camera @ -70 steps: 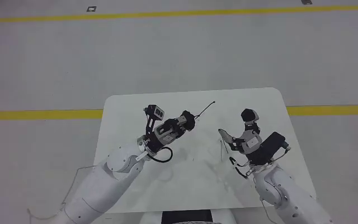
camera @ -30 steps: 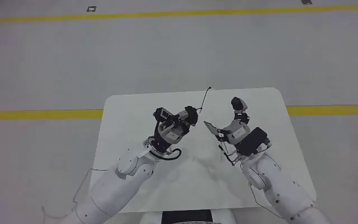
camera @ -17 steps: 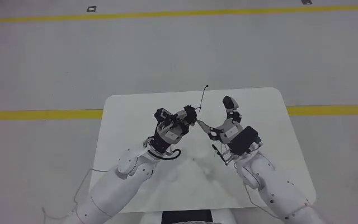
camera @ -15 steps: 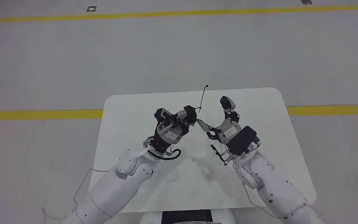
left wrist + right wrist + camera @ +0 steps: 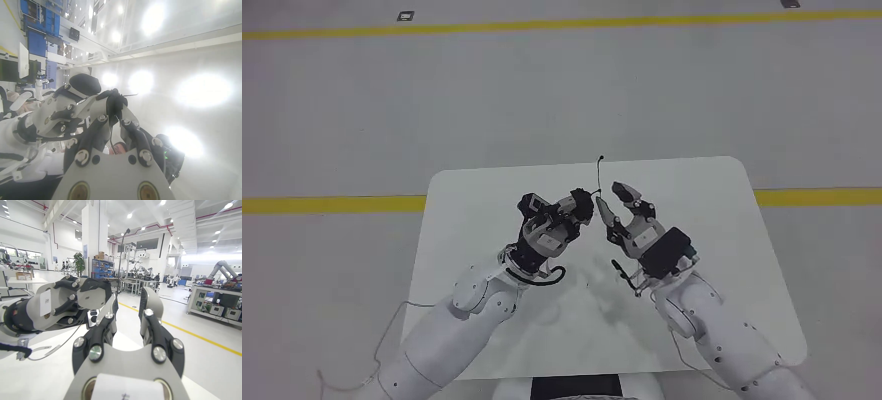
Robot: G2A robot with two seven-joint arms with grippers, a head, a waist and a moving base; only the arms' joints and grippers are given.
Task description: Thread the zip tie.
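Black zip tie (image 5: 599, 175) is sticking up over the white surface (image 5: 482, 200), with the left claw (image 5: 585, 207) clamping its lower end. Left wrist cam: that claw is squeezing the tie tight. Right wrist cam: the right claw (image 5: 130, 306) is hanging spread apart just beside it.

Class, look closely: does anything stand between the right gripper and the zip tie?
Nothing visible does. The zip tie rises free above the left gripper, which is shut on its lower part. The open right gripper sits just beside the strand, with only air between.
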